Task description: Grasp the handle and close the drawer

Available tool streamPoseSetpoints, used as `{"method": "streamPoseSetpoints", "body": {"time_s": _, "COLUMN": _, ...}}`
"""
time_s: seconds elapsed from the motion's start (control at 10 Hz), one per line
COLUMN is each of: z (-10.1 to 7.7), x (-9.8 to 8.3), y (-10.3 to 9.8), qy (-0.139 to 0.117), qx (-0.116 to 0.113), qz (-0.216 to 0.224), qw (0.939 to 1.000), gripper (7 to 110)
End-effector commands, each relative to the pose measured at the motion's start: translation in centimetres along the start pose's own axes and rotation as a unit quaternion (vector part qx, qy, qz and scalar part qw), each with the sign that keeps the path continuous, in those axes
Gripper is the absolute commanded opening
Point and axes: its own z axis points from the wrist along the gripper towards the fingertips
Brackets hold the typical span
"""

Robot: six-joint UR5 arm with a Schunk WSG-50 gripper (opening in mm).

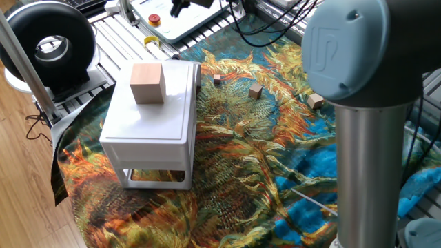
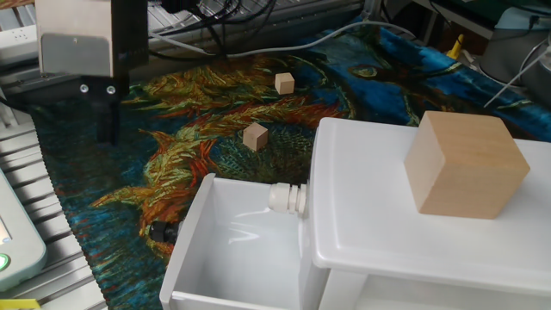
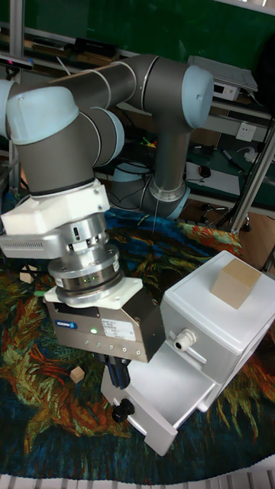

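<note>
Patterned cloth [image 2: 215,112], drawer [image 2: 232,250] pulled out, hand [image 2: 105,129] well apart

You see the drawer [image 2: 228,250] in glossy white plastic, its inside catching pale reflections; the cabinet top [image 2: 413,232] has the same smooth sheen. The wooden cube [image 2: 466,164] is matt, pale, with faint grain. The cloth [image 1: 275,151] over the surface is matt woven fabric, printed in orange and blue. The gripper [image 3: 114,376] body reads as brushed grey metal with dark matt faces. The arm shell [image 3: 114,84] is satin grey, with smooth light-blue plastic caps.
</note>
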Motion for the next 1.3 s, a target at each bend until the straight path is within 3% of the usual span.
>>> {"method": "streamPoseSetpoints", "body": {"time_s": 0.0, "z": -0.3, "x": 0.3, "y": 0.7, "qy": -0.012, "qx": -0.035, "qz": -0.020, "qw": 0.9991, "gripper": 22}}
{"method": "streamPoseSetpoints", "body": {"time_s": 0.1, "z": -0.4, "x": 0.8, "y": -0.1, "qy": -0.005, "qx": -0.027, "qz": -0.036, "qw": 0.9990, "gripper": 22}}
{"method": "streamPoseSetpoints", "body": {"time_s": 0.2, "z": -0.8, "x": 0.6, "y": -0.9, "qy": -0.006, "qx": -0.018, "qz": -0.045, "qw": 0.9988, "gripper": 44}}
{"method": "streamPoseSetpoints", "body": {"time_s": 0.3, "z": -0.9, "x": 1.4, "y": -2.7, "qy": 0.015, "qx": 0.012, "qz": -0.063, "qw": 0.9978, "gripper": 44}}
{"method": "streamPoseSetpoints", "body": {"time_s": 0.4, "z": -0.8, "x": 1.0, "y": -4.5, "qy": 0.013, "qx": 0.044, "qz": -0.071, "qw": 0.9965, "gripper": 44}}
{"method": "streamPoseSetpoints", "body": {"time_s": 0.5, "z": -0.3, "x": 0.5, "y": -5.3, "qy": 0.006, "qx": 0.057, "qz": -0.068, "qw": 0.9960, "gripper": 44}}
{"method": "streamPoseSetpoints", "body": {"time_s": 0.6, "z": 0.3, "x": 0.5, "y": -5.2, "qy": 0.007, "qx": 0.052, "qz": -0.045, "qw": 0.9976, "gripper": 44}}
{"method": "streamPoseSetpoints", "body": {"time_s": 0.7, "z": 0.7, "x": 0.7, "y": -3.6, "qy": 0.017, "qx": 0.025, "qz": -0.008, "qw": 0.9995, "gripper": 44}}
{"method": "streamPoseSetpoints", "body": {"time_s": 0.9, "z": 1.0, "x": -0.1, "y": -3.8, "qy": 0.011, "qx": 0.030, "qz": 0.003, "qw": 0.9995, "gripper": 44}}
{"method": "streamPoseSetpoints", "body": {"time_s": 1.2, "z": 1.8, "x": -1.2, "y": -5.3, "qy": -0.006, "qx": 0.057, "qz": -0.016, "qw": 0.9982, "gripper": 44}}
